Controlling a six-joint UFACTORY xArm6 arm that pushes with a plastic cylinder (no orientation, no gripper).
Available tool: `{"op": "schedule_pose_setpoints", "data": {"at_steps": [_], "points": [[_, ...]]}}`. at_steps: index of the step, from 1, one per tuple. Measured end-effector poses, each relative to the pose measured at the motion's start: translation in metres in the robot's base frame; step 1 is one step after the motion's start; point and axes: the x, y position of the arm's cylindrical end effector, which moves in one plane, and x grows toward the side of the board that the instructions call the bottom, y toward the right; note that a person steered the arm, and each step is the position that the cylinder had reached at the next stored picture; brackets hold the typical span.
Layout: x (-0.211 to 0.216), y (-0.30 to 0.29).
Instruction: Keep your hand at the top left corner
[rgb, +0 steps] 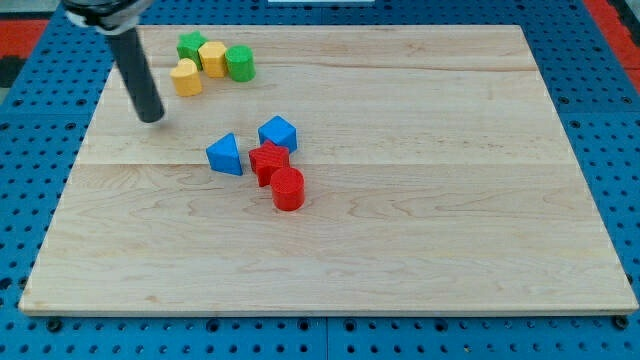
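My tip (152, 116) rests on the wooden board (420, 220) near its top left part, below and left of a cluster of blocks. That cluster holds a yellow block (186, 77), a second yellow block (213, 57), a green star-like block (191, 46) and a green cylinder (240, 63). Near the board's middle left lie a blue triangular block (225, 155), a blue cube-like block (278, 133), a red star-like block (268, 161) and a red cylinder (288, 189). The tip touches no block.
The board lies on a blue perforated table (600, 120). A red patch (620, 18) shows at the view's top right and another at the top left.
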Motion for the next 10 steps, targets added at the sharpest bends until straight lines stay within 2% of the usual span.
{"op": "schedule_pose_setpoints", "data": {"at_steps": [2, 4, 7, 10], "points": [[-0.029, -0.001], [-0.037, -0.004], [-0.121, -0.031], [-0.134, -0.031]]}}
